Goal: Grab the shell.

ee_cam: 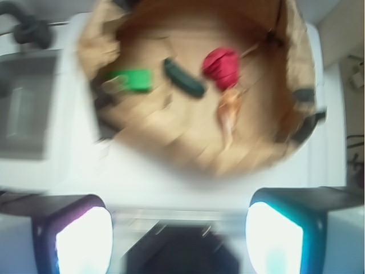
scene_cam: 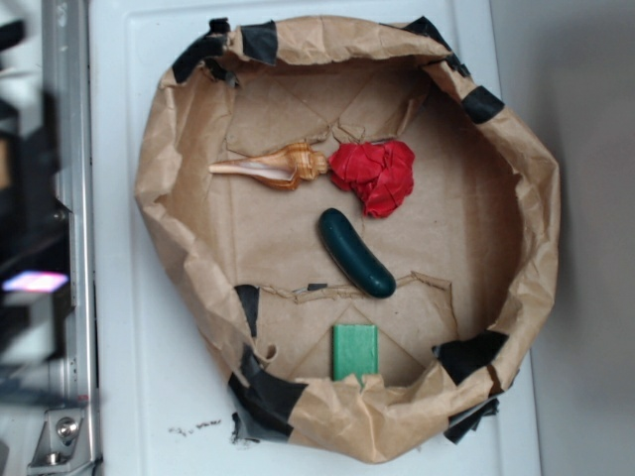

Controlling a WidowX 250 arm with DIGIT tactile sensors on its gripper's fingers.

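Stock as I read it from the remote station, shell last.

1. Paper basin (scene_cam: 541, 238): crumpled brown paper walls patched with black tape, standing on a white surface. In the wrist view it sits ahead of my gripper (ee_cam: 178, 237), which hangs outside its near wall and well above it.
2. Gripper: two pale pads (ee_cam: 84, 240) at the bottom of the wrist view, spread wide apart, nothing between them.
3. Red cloth ball (scene_cam: 375, 175): wrinkled, soft-looking. Ahead of the gripper and slightly right, beyond the shell and touching or nearly touching its fat end.
4. Dark green cucumber-shaped thing (scene_cam: 355, 253): ahead, left of the cloth ball, clear of the shell.
5. Green block (scene_cam: 354, 351): ahead and furthest left, by the basin wall.
6. Shell (scene_cam: 281, 167): tan-orange and cream spiral. Ahead, a little right of the gripper's centre line, thin tail pointing back toward me. I judge it light, rigid, glossy and so slippery, with a breakable tail. I would close across the ribbed body just behind the widest whorl, not on the tail.
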